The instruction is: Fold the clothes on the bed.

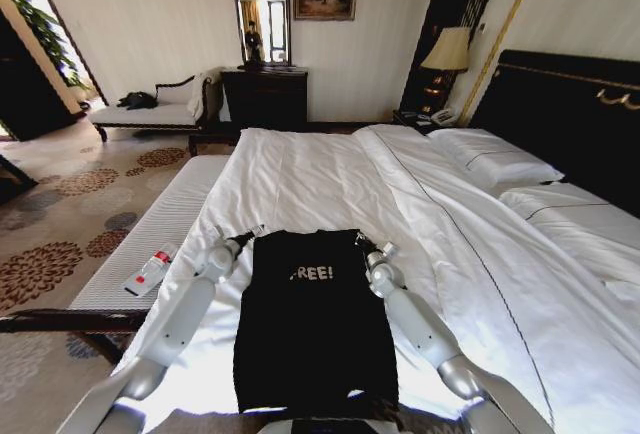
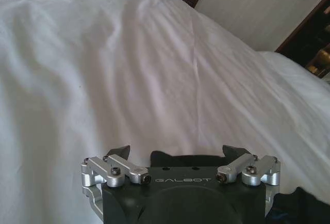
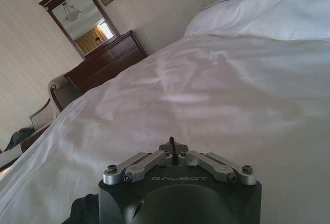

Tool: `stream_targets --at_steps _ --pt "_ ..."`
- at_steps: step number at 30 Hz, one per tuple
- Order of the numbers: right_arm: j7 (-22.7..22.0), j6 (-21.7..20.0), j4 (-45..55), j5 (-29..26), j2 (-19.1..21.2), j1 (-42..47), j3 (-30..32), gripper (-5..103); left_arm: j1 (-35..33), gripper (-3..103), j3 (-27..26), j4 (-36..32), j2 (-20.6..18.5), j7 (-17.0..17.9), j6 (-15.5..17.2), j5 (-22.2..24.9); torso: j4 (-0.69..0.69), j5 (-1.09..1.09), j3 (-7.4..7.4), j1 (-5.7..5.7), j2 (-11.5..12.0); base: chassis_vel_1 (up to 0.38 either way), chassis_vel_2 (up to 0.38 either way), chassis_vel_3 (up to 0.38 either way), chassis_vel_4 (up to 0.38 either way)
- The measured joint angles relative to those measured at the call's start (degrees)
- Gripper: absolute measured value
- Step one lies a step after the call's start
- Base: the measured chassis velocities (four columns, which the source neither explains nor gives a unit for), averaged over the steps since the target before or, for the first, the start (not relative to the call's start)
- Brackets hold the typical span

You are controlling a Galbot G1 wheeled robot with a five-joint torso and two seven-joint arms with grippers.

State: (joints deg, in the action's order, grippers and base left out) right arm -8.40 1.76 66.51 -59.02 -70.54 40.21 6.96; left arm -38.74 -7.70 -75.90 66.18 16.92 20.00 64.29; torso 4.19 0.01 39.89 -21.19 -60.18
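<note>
Both grippers are sitting at the far corners of the black T-shirt point(image 1: 315, 324), which is lying flat on the white duvet point(image 1: 330, 179) of the bed point(image 1: 575, 114), near its foot edge, with the white "FREE!" lettering point(image 1: 312, 273) facing up. In the head view, the left gripper point(image 1: 247, 235) is resting just beside the shirt's far left corner and the right gripper point(image 1: 367, 246) just beside its far right corner; this symmetric placement suggests a two-handed fold in which both corners are handled together. The sleeves appear to be tucked in already, since the garment is showing a narrow rectangular outline, so the fold is judged to be partly done. A narrow white bench point(image 1: 160, 239) is standing beside the bed on the robot's left, carrying a small bottle point(image 1: 150, 271). In the left wrist view, the left gripper point(image 2: 178, 150) is standing wide open, with its dark fingertips point(image 2: 119, 152) spread well apart and nothing between them; a dark fold of shirt fabric point(image 2: 299, 206) is lying near the gripper body. In the right wrist view, the right gripper point(image 3: 173, 145) is drawn fully closed, its linkage bars meeting at the centre. Whether it is pinching shirt fabric cannot be told, although a dark patch of cloth point(image 3: 85, 211) is showing beside the gripper body. A dark wood dresser point(image 3: 111, 64) with a mirror point(image 3: 82, 22) is standing against the far wall.
</note>
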Motion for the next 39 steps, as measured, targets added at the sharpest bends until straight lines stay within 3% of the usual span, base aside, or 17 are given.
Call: stream_targets --at_steps 7,9,11,12,16,22,25,28,33,35,39 --pt "0.0 0.3 0.7 0.4 -0.1 0.8 0.4 0 0.2 103 0.5 3.8 1.9 -0.6 -1.4 -1.3 0.00 0.00 0.00 0.00 0.0 0.000 0.000 0.000 0.000" --pt "0.0 0.3 0.9 0.4 0.0 0.8 0.4 0 0.2 96 0.4 4.4 2.3 -1.2 -1.8 -0.9 -0.01 0.00 0.00 0.00 0.0 0.000 0.000 0.000 0.000" --pt "0.0 0.3 1.0 0.4 0.0 0.8 0.4 0 0.2 96 0.3 4.6 2.5 -1.4 -2.1 -0.6 -0.01 0.00 0.00 0.00 0.0 0.000 0.000 0.000 0.000" --pt "0.0 0.3 1.1 0.4 0.1 0.8 0.4 0 0.1 85 0.0 4.8 2.9 -1.8 -2.6 0.0 0.00 0.00 0.00 0.00 0.0 0.000 0.000 0.000 0.000" --pt "0.0 0.3 1.4 0.4 0.2 0.8 0.4 0 -0.2 74 -0.4 5.0 3.3 -2.3 -3.0 1.1 -0.01 0.00 0.00 0.00 0.0 0.000 0.000 0.000 0.000" --pt "-0.1 0.4 2.1 0.4 0.6 1.2 0.4 0 -0.9 47 -1.3 5.2 3.6 -2.6 -3.2 2.5 -0.01 0.00 0.00 0.00 0.0 0.000 0.000 0.000 0.000" --pt "-0.2 0.5 2.3 0.4 0.7 1.3 0.4 0 -0.9 41 -1.6 5.6 3.9 -2.6 -3.3 2.7 0.00 0.00 0.00 0.00 0.0 0.000 0.000 0.000 0.000" --pt "-0.3 1.0 2.9 0.4 1.0 1.5 0.5 0 -0.9 24 -2.1 5.9 4.4 -2.5 -3.5 2.8 0.00 0.00 0.00 0.00 0.0 0.000 0.000 0.000 0.000" --pt "-1.0 1.4 3.6 0.2 1.5 1.5 0.6 0 -0.6 14 -2.4 5.9 4.3 -2.4 -3.5 3.1 0.00 -0.01 0.00 0.00 0.0 0.000 0.000 0.000 0.000" --pt "-1.4 1.5 4.4 -0.4 1.7 1.5 0.7 0 -0.2 3 -2.5 5.7 4.0 -2.3 -3.5 3.5 0.01 -0.01 0.00 0.00 0.0 0.000 0.000 0.000 0.000" --pt "-2.2 1.5 6.8 -1.7 2.2 1.3 1.0 0 0.6 2 -2.8 4.7 2.9 -2.1 -3.5 4.7 0.01 -0.01 0.00 0.00 0.0 0.000 0.000 0.000 0.000"
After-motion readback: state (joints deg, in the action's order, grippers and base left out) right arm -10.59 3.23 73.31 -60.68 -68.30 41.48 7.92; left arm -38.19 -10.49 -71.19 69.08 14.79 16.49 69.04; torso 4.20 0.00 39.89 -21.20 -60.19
